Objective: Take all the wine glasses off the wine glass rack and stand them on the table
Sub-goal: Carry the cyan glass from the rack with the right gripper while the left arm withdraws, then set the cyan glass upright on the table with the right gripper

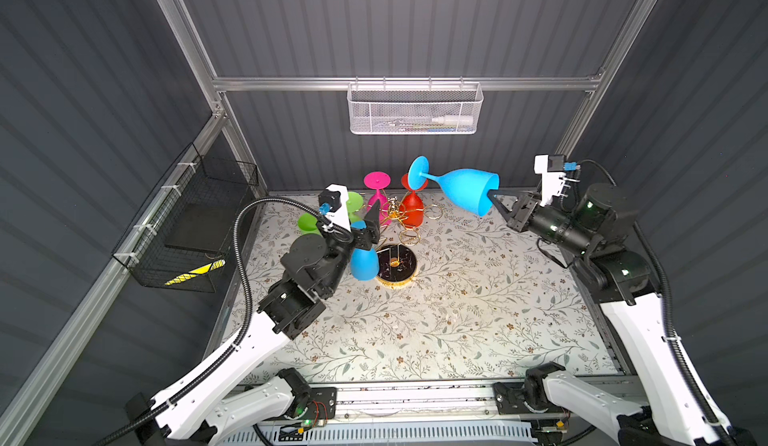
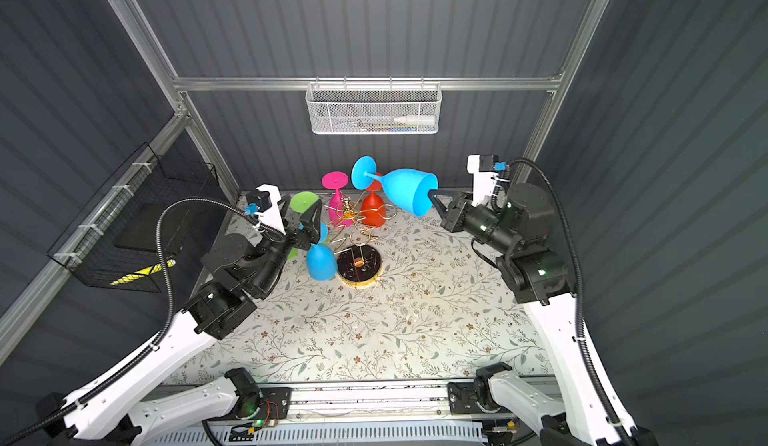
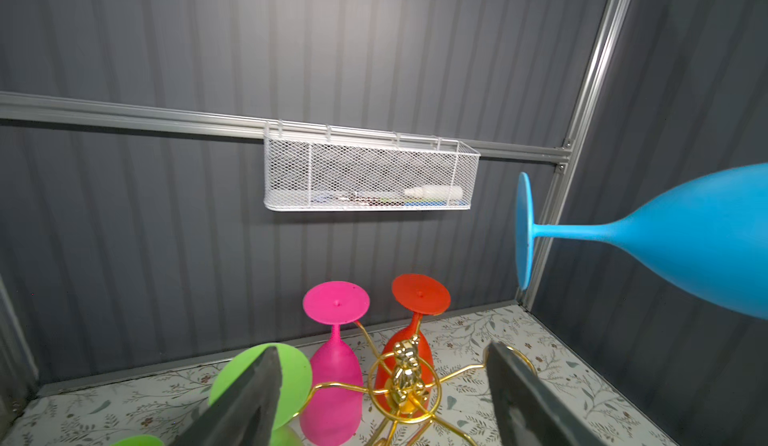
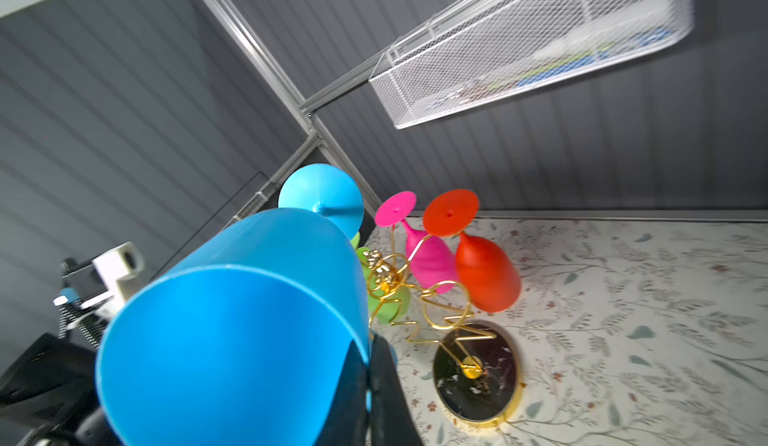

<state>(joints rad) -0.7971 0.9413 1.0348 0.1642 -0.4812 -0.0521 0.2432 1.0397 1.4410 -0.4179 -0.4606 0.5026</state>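
So, right gripper [image 1: 494, 197]: pressed together on the rim of the blue wine glass [image 1: 465, 190], one finger inside the bowl, one outside
blue wine glass: lies sideways in the air, foot toward the left, off the wine glass rack [image 1: 397, 263] and to its right in both top views
left gripper [image 2: 302, 202]: spread wide, nothing between the fingers, hovering beside the rack's top
wine glass rack: upright on the floral table [image 1: 457, 319], gold wire arms over a round black base
hanging on rack: pink glass [image 1: 377, 180], red glass [image 1: 413, 207], green glass [image 3: 297, 373], all bowl-down
second blue glass [image 1: 365, 263]: bowl-down just beside the base, close under the left gripper; its foot is partly hidden
back wall: white mesh basket [image 1: 413, 111] on the rail
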